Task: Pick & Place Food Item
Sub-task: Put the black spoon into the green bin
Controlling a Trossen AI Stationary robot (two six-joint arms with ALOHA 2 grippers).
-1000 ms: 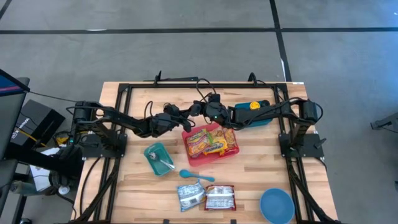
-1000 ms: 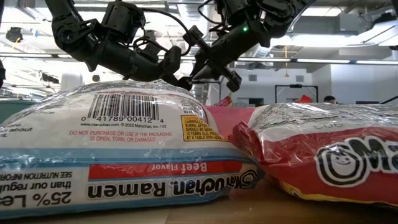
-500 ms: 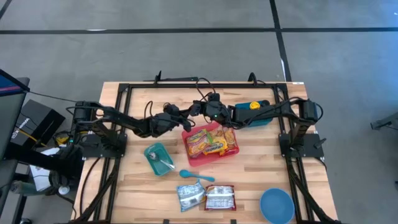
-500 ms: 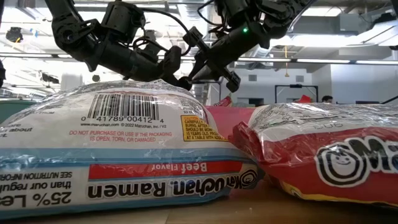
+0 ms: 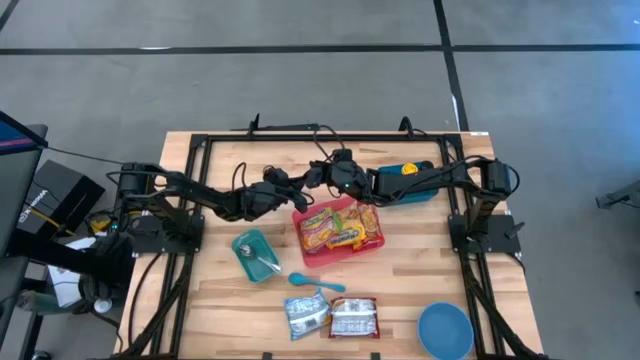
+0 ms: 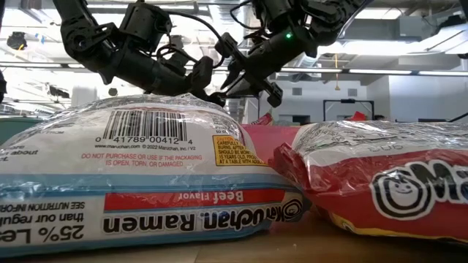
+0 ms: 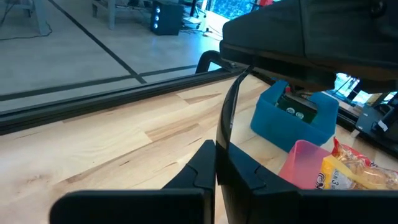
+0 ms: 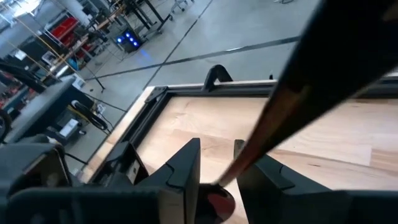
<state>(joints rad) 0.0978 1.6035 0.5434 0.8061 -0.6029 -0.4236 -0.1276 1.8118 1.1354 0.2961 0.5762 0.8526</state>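
Observation:
A pink tray [image 5: 372, 240] near the table's middle holds ramen packets [image 5: 335, 228]. Two more packets lie flat on the table near the front edge, a blue-banded one [image 5: 306, 315] and a red one [image 5: 353, 318]. They fill the low view, blue-banded [image 6: 139, 175] and red [image 6: 380, 183]. My left gripper [image 5: 297, 197] hovers at the tray's far left corner, shut on a thin dark strip. My right gripper [image 5: 322, 173] hovers just beyond the tray's far edge. Its fingers stand a little apart [image 8: 217, 165] and hold nothing I can see; the dark strip crosses in front of them.
A blue bin [image 5: 410, 187] with a yellow item stands at the back right, beside the right arm. A teal bowl with a spoon [image 5: 255, 255] lies left of the tray, and a blue spoon [image 5: 315, 283] lies in front of the tray. A blue plate [image 5: 445, 330] is at the front right.

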